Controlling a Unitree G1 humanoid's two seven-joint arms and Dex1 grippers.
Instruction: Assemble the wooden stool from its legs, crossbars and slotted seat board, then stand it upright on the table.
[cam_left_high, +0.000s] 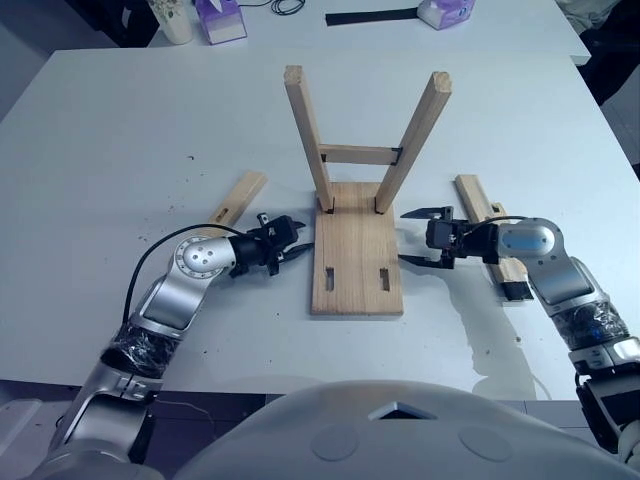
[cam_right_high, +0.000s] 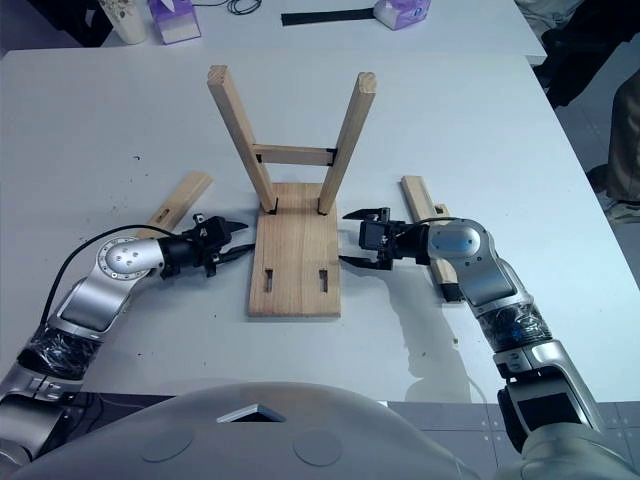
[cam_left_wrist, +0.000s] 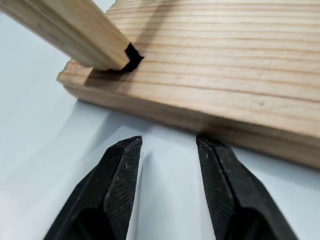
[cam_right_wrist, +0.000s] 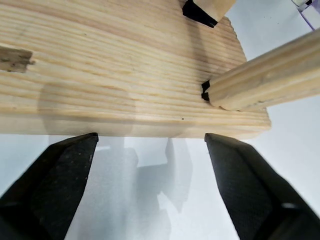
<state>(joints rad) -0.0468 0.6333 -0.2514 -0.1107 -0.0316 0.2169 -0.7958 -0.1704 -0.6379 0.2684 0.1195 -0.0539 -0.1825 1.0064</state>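
Observation:
The slotted seat board (cam_left_high: 357, 247) lies flat mid-table. Two legs (cam_left_high: 307, 130) joined by a crossbar (cam_left_high: 358, 154) stand in its far slots; its two near slots (cam_left_high: 355, 279) hold nothing. A loose leg (cam_left_high: 238, 199) lies left of the board, another loose leg (cam_left_high: 487, 226) lies to its right. My left gripper (cam_left_high: 303, 244) is open, just off the board's left edge. My right gripper (cam_left_high: 414, 238) is open wide at the board's right edge. The left wrist view shows its fingertips (cam_left_wrist: 125, 165) facing the board edge (cam_left_wrist: 210, 107); the right wrist view shows its pads (cam_right_wrist: 65, 172) just short of the board side (cam_right_wrist: 125, 112).
The white table (cam_left_high: 120, 150) has free room in front and to both sides. At the far edge stand purple boxes (cam_left_high: 220, 20), a cup (cam_left_high: 172, 20) and a black strap (cam_left_high: 370, 16). A cable (cam_left_high: 145, 270) runs along my left arm.

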